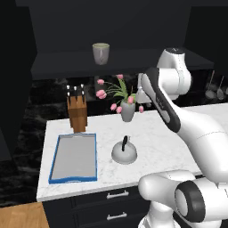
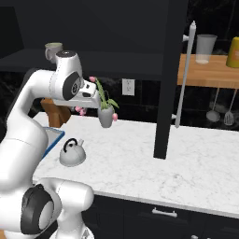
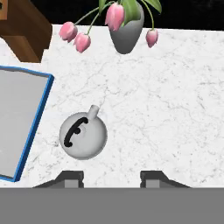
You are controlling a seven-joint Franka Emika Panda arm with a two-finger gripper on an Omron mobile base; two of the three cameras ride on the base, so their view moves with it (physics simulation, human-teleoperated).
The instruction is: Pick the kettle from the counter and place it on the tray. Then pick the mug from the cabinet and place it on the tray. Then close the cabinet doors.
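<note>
Beside the kettle [image 3: 82, 136] stand tray [image 3: 30, 113] and tulip vase [image 3: 127, 30], under the open tool [image 3: 111, 177].

Even, soft rendered light; bright counter [image 1: 156, 133], dim cabinet [image 1: 111, 26], faint shadows, slight pixelation.

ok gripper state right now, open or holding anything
gripper: open, holding nothing, jaws spread apart above the counter, the kettle untouched below.

Kettle [image 1: 124, 152] on counter [image 1: 156, 133], just right of tray [image 1: 74, 157]. Vase [image 1: 127, 111] and knife block [image 1: 77, 112] behind. Mug [image 1: 101, 53] in cabinet [image 1: 67, 62] above.
</note>
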